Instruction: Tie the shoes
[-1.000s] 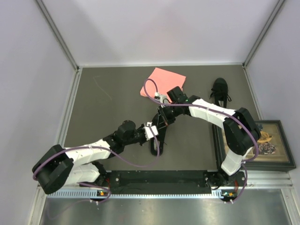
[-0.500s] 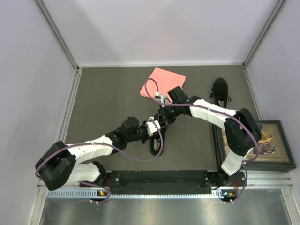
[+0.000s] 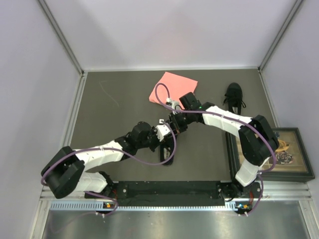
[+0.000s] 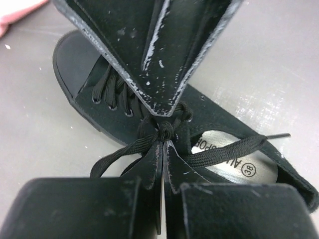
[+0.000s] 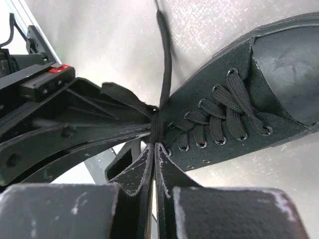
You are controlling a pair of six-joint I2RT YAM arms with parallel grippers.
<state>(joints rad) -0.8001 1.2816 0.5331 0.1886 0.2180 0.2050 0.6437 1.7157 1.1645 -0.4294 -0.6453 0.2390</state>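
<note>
Right now the near shoe (image 3: 166, 155) is lying on the counter (image 3: 114, 114) directly beneath both claws, with its pale insole (image 4: 224, 162) showing just beside the left claw (image 4: 162, 149). Its laces (image 4: 219, 149) are gathering into a small knot (image 4: 164, 130) over the tongue, exactly where the two claws are meeting tip to tip. The left claw is pressing its fingers together on the lace at that knot, and the right claw (image 5: 154, 149), facing it, is likewise squeezing shut and appears to be pinching a strand. Judging by this, the knot is being drawn tight. Doing it well is going to mean parting the claws in opposite directions, low and level, with even tension and a firm pinch, so the thin lace is not slipping and the shoe is not lifting or twisting. Loose lace ends are trailing out to either side of the left claw. The main hazard is the claws themselves crowding one another, with the purple cable (image 3: 149, 169) looping close behind the left claw. A pink cloth (image 3: 174, 87) is lying just beyond the right claw, the second shoe (image 3: 234, 97) well off to its outer side, and a framed picture (image 3: 289, 152) nearer the front by that arm, none of them blocking.
</note>
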